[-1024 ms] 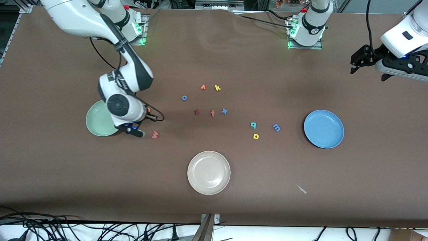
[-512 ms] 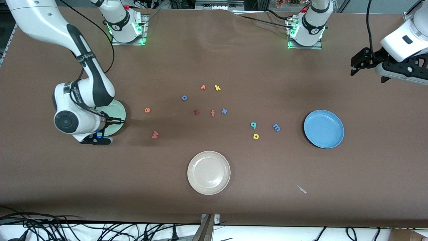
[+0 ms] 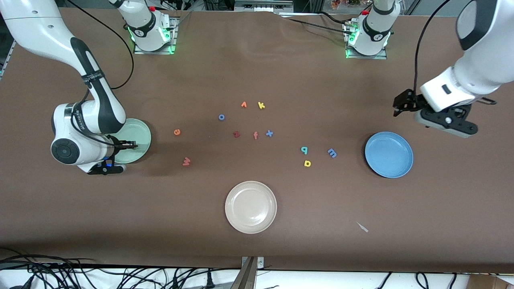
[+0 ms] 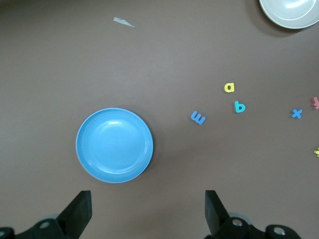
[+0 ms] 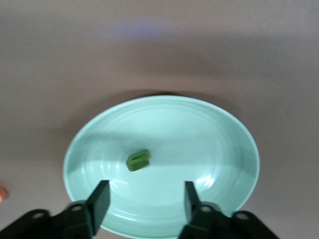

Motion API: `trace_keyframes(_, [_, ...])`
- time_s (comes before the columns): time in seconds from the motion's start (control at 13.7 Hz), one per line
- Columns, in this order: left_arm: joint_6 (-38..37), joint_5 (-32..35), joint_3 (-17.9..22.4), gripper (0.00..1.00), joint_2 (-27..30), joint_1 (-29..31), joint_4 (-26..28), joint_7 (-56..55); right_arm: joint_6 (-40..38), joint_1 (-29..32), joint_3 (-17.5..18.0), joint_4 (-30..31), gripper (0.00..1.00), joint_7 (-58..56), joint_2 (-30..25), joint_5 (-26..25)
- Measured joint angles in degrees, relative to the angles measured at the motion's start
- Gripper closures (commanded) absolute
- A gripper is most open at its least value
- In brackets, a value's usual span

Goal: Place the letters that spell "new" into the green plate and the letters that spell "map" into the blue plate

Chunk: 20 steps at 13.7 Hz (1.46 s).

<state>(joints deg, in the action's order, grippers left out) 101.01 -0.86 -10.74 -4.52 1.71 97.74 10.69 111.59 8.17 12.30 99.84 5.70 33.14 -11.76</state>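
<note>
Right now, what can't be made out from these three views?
- Front view: much of the green plate and the green n in it are hidden by the right arm; only the right wrist view shows the letter.
- Left wrist view: the beige-white plate is cut by the edge.
- Left wrist view: the left gripper is open.

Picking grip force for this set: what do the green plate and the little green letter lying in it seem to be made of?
The green plate looks like hard glossy plastic or melamine: smooth, with bright glare spots and faint concentric rings. It could be glazed ceramic. The green letter looks like matte foam: a thick slab with flat cut sides and no shine, though that is not certain.
</note>
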Motion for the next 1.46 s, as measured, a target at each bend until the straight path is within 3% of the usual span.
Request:
trace_keyframes(0.22, [6.04, 0.00, 1.05, 0.00, -3.16, -2.46, 3.02, -0.15, -0.96, -0.13, 4.88, -0.76, 0.00, 8.46, -0.21, 0.04])
trace_keyframes(0.51, [20.35, -0.01, 1.07, 0.00, -6.26, -4.61, 13.07, -0.21, 0.54, -0.78, 10.30, 0.56, 0.00, 21.73, -1.57, 0.04])
trace_keyframes(0.95, [22.14, -0.01, 1.72, 0.02, -6.52, -5.44, 15.36, 0.06, 23.55, -0.77, 12.20, 19.23, 0.00, 31.69, -7.58, 0.03])
trace_keyframes(1.24, [23.29, -0.01, 2.65, 0.05, -8.13, -5.92, 16.07, -0.56, 31.14, -0.78, 13.31, 24.54, 0.00, 33.19, -8.03, -0.02])
trace_keyframes(1.46, [30.98, -0.01, 2.62, 0.03, -11.05, -8.76, 18.66, -3.63, 31.81, -0.77, 13.30, 25.63, 0.04, 33.22, -7.76, -0.02])
